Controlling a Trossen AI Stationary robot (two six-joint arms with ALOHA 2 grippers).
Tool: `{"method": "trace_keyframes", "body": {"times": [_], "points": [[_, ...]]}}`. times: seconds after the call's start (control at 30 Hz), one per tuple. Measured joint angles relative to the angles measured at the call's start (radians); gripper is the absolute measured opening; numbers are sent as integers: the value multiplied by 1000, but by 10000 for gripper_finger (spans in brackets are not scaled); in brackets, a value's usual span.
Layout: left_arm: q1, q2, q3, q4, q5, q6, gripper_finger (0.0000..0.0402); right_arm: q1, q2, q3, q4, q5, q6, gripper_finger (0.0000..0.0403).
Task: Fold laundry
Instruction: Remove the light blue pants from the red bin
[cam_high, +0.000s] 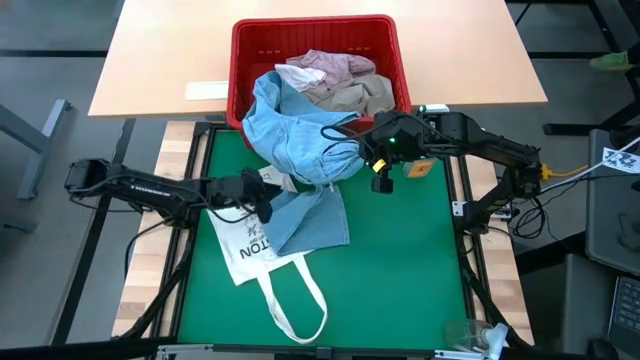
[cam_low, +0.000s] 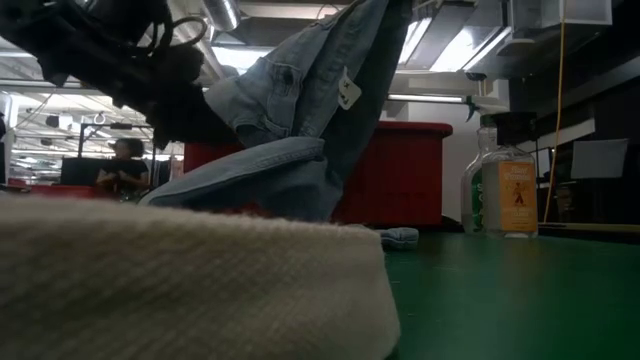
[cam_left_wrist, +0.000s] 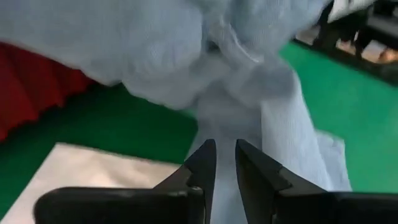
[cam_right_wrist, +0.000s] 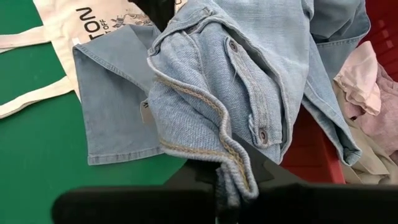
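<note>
Behind jeans (cam_high: 300, 135): red basket (cam_high: 390, 60) | right claw (cam_right_wrist: 227, 183) clamps jeans | left claw (cam_left_wrist: 225, 163) apparently ajar over tote bag (cam_high: 245, 245)

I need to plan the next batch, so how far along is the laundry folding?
Early. Nothing looks folded yet. In hand: the jeans are half out of the red basket, the right gripper shut on the waistband, the left gripper at a leg lying on the green mat over a white tote bag. Left: the pink shirt and tan cloth, both in the basket.

Even overhead light, low view dim with glaring ceiling lamps (cam_low: 455, 45), left wrist blurred
</note>
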Motion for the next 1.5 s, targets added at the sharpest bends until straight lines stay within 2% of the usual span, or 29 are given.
{"method": "trace_keyframes", "body": {"times": [0.23,0.4,0.6,0.73,0.93,1.2,1.37,1.5], "points": [[60,57,-2,28,1,-20,134,0,0,0,0,-3,0,31],[100,119,-3,76,0,-20,190,0,0,0,0,-2,0,22],[153,207,-2,231,1,-18,222,0,0,0,0,-2,0,25],[187,259,-2,314,10,-5,224,0,0,0,0,-2,0,29],[206,318,-2,454,62,143,224,0,0,0,0,-2,-2,21],[206,331,-2,569,91,243,220,0,0,0,0,1,-6,27],[196,330,-2,573,104,244,179,0,0,0,0,1,-7,22],[176,324,-2,572,103,243,111,0,0,0,0,2,-7,24]]}}
